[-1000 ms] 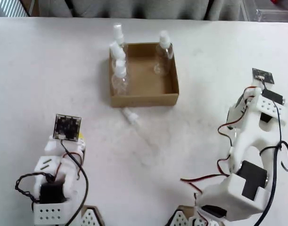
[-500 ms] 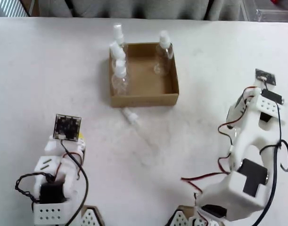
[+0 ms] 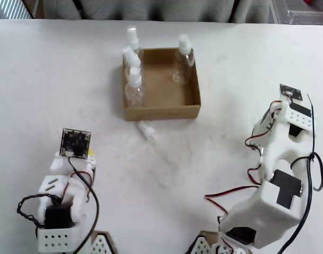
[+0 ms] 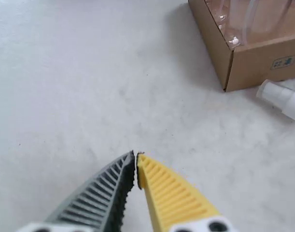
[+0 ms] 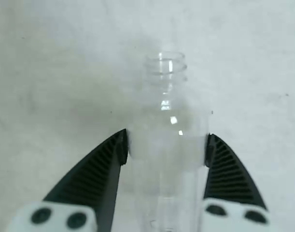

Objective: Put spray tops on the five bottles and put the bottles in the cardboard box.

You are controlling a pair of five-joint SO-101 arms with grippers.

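My right gripper point(image 5: 166, 140) is shut on a clear bottle point(image 5: 166, 96) that has an open neck and no spray top. It hangs over the bare white table at the right, under the right arm point(image 3: 280, 159). A loose white spray top point(image 3: 146, 129) lies on its side just in front of the cardboard box point(image 3: 161, 112). Several capped bottles stand in the box, most along its left wall point(image 3: 133, 84) and one near the far right corner point(image 3: 183, 58). My left gripper point(image 4: 136, 157) rests shut and empty at the near left, with the box corner point(image 4: 253, 63) and the spray top point(image 4: 282, 99) beyond it.
The left arm point(image 3: 66, 185) sits folded at the near left edge. White table stretches between the two arms and the box. A window and a clear container border the far edge.
The right arm's wrist has shifted slightly, drifting a little to the left. The left arm, box and spray top have stayed put.
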